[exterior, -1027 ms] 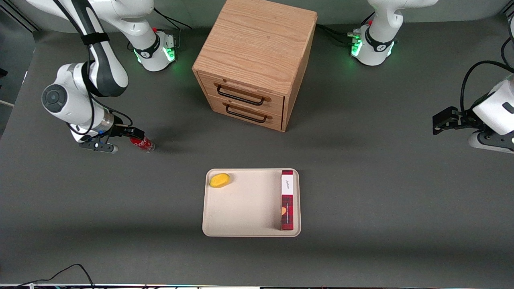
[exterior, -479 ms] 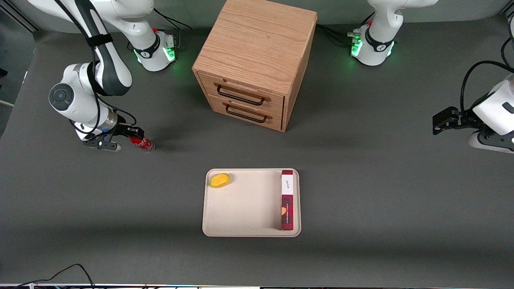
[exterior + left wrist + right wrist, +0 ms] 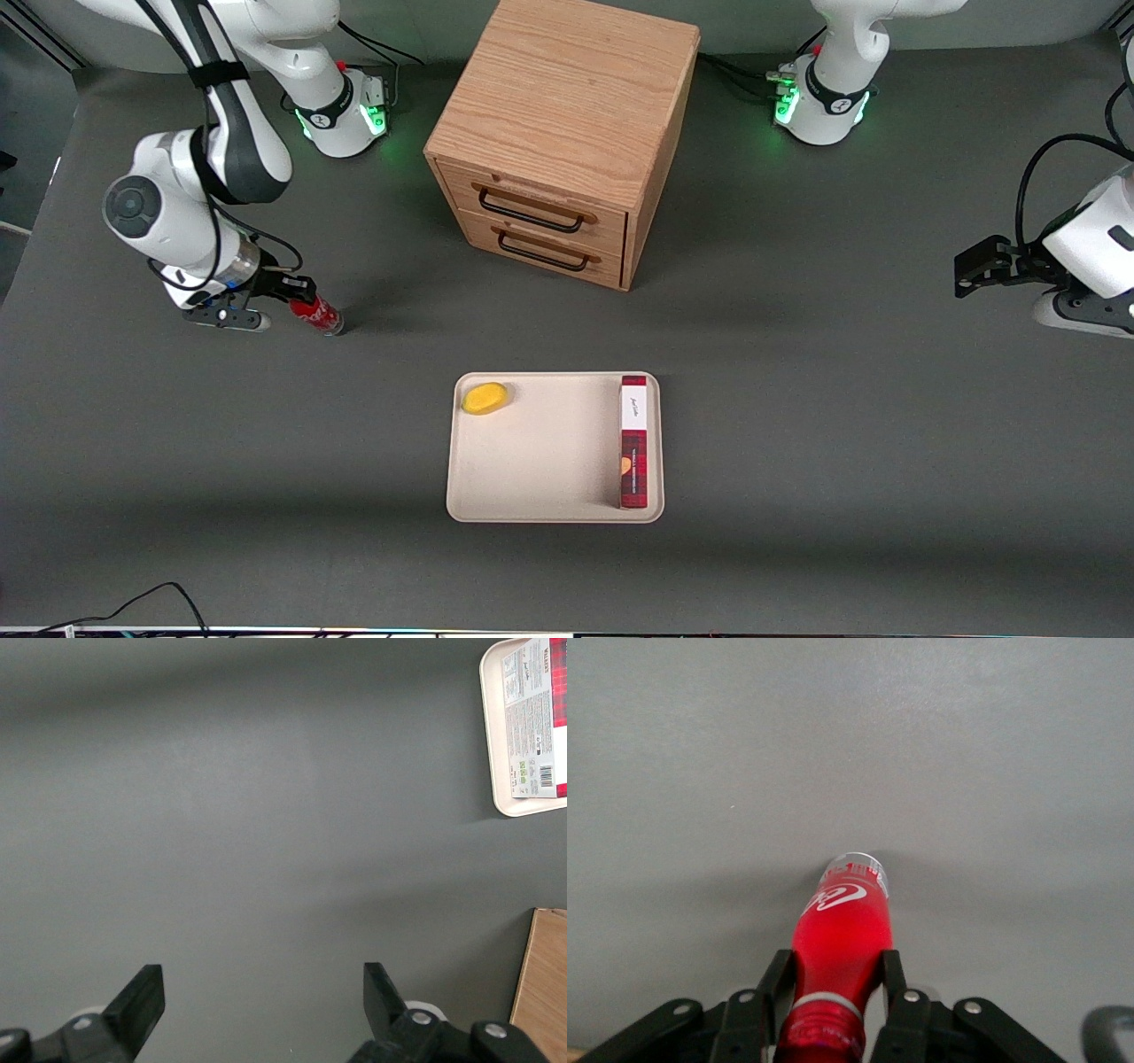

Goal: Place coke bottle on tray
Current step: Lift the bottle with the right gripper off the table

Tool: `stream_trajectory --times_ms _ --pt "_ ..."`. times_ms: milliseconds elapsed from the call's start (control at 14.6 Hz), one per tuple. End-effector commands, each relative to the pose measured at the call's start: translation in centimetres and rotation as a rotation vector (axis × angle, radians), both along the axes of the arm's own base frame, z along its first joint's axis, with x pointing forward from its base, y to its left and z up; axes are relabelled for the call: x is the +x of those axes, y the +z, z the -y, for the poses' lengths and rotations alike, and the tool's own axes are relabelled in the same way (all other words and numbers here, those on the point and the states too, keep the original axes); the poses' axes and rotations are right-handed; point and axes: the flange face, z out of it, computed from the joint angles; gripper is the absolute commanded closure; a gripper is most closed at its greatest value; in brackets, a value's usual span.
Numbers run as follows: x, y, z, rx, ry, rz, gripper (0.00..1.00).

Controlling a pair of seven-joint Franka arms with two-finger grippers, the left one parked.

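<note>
The coke bottle (image 3: 317, 315), small and red with white script and a clear base, stands upright at the working arm's end of the table, its base low by the table surface. My right gripper (image 3: 299, 297) is shut on its neck and shoulder. In the right wrist view both fingers press the bottle (image 3: 842, 935) from either side, with the gripper (image 3: 836, 958) just below the cap. The cream tray (image 3: 540, 452) lies nearer the front camera, well apart from the bottle; a corner of it also shows in the left wrist view (image 3: 494, 771).
On the tray lie a yellow rounded object (image 3: 485, 398) and a long red plaid box (image 3: 633, 443) along one edge. A wooden two-drawer cabinet (image 3: 558, 133) stands farther from the camera than the tray. A black cable (image 3: 151, 598) lies at the table's front edge.
The working arm's wrist and elbow have shifted and turned slightly while the gripper stays on the bottle. The bottle has barely moved.
</note>
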Motion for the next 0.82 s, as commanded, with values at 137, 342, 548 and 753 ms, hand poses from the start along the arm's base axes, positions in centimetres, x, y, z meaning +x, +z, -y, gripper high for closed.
stream_trajectory --times_ms 137,342,548,753 --pt "4.5 16.4 0.2 -0.004 0.054 -0.042 1.0" --pt "6.8 23.4 -0.8 0.012 0.057 -0.041 1.0" --pt "11.0 27.0 -5.3 0.013 0.014 -0.058 1.0" --pt "15.7 23.9 -10.8 0.05 -0.117 -0.044 1.0"
